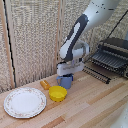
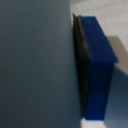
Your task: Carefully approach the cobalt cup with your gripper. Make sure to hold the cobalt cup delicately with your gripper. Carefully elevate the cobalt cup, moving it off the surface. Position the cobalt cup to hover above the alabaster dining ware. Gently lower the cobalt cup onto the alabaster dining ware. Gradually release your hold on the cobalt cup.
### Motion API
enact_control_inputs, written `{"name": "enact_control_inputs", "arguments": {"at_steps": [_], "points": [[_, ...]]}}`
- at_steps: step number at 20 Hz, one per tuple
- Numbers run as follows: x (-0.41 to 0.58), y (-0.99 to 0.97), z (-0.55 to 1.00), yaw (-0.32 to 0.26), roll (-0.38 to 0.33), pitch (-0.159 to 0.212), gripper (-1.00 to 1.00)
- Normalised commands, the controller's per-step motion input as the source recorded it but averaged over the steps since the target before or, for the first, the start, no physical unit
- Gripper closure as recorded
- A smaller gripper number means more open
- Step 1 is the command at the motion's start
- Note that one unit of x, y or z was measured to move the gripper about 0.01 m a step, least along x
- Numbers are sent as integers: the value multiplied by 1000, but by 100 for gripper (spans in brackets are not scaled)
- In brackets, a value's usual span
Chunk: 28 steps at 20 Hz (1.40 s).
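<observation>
Exterior view: a white robot arm reaches down over a pale wooden table [image 1: 95, 107]. Its gripper [image 1: 66, 74] sits right at the top of the cobalt cup [image 1: 65, 81], a small blue mug with a side handle that juts toward the exterior view's left. At this size it is hard to say whether the cup stands on the table or hangs just clear of it. The fingers reach down to the cup's rim, but their gap is too small to judge here, so I cannot tell from this view whether they are clamped on the cup.

All places below are given relative to the cobalt cup. The yellow bowl [image 1: 57, 93] sits just in front of it and slightly toward the exterior view's left, nearly touching. A small orange object [image 1: 45, 84] lies near it on the exterior view's left. The alabaster dining ware [image 1: 10, 102], a wide white plate with a faint patterned rim, lies farther off toward the exterior view's left and nearer the camera, with the bowl between. A dark wire rack [image 1: 111, 57] stands well apart on the exterior view's right. Bare table stretches in front of it on that same side.

Wrist view: a blurred grey surface fills most of the picture, with one blue-tipped finger [image 2: 97, 65] beside it; the grip cannot be read here either.
</observation>
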Motion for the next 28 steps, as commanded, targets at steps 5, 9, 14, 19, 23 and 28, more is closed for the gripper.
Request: {"name": "enact_control_inputs", "arguments": {"at_steps": [5,9,14,19,23,28], "points": [[204,66,854,-173,-9,-48,100],[289,0,1000,-83,0,0,100],[173,146,1000,-52,0,7,100],[63,739,931,-43,3,0,100],[77,847,845,-28,0,0,100],[34,910,539,-9,-7,0,100]]}}
